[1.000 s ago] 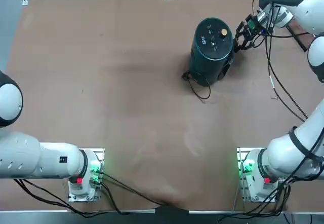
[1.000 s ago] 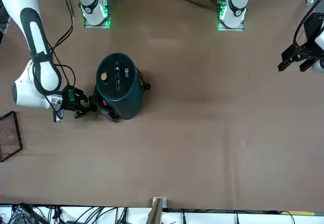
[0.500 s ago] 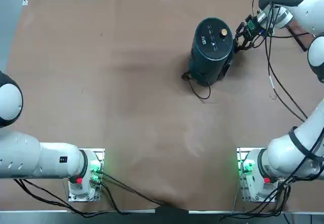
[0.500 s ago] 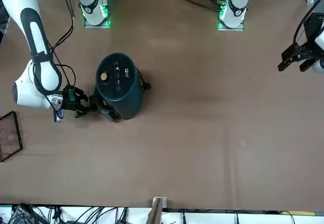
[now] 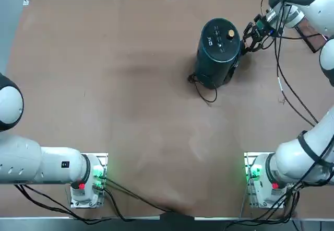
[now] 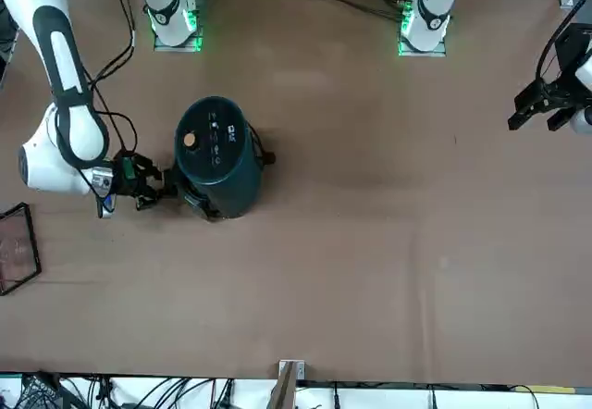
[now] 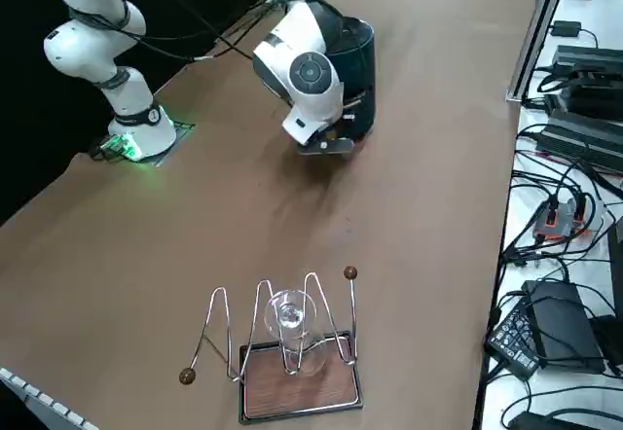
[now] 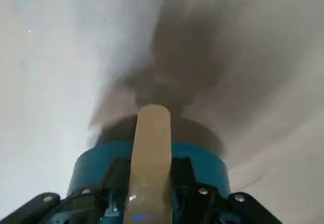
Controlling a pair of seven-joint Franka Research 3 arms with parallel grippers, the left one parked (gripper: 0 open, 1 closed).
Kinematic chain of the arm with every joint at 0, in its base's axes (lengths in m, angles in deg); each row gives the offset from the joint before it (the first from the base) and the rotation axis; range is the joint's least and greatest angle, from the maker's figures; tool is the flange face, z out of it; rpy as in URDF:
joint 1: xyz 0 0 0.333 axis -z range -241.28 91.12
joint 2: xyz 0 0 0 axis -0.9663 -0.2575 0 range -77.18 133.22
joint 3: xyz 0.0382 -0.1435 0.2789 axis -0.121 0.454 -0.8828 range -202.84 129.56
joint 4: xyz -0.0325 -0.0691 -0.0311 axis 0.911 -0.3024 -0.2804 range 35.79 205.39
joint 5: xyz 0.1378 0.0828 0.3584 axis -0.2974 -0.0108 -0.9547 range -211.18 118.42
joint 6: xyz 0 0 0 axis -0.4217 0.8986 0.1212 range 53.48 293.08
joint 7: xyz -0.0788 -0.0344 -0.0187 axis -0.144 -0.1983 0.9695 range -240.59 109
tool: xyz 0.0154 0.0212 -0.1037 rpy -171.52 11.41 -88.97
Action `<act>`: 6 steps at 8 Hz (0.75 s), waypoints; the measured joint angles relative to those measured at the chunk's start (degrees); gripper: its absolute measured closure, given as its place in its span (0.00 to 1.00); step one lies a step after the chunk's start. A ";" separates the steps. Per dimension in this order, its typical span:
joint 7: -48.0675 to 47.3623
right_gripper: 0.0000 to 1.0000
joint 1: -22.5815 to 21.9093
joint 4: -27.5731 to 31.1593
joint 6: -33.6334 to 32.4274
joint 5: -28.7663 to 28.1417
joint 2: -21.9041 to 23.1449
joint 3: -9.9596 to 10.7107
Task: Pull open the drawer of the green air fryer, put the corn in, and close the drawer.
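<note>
Fingers (image 5: 247,38): clamped on drawer handle (image 8: 150,148) | beside green air fryer (image 5: 218,50)

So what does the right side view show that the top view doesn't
Only the right side view shows a wire rack holding a glass at the table's near edge, plus boxes and cables beside the table. Only the top view shows the air fryer's gold knob, its power cord, and both arm bases. Both show the air fryer with the right gripper against its side.
</note>
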 joint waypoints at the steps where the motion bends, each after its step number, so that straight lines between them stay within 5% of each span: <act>1: 0.00 0.55 0.16 0.17 0.03 -0.07 -0.03 0.01; 6: 1.15 0.55 0.36 0.73 1.13 -0.97 -1.69 0.06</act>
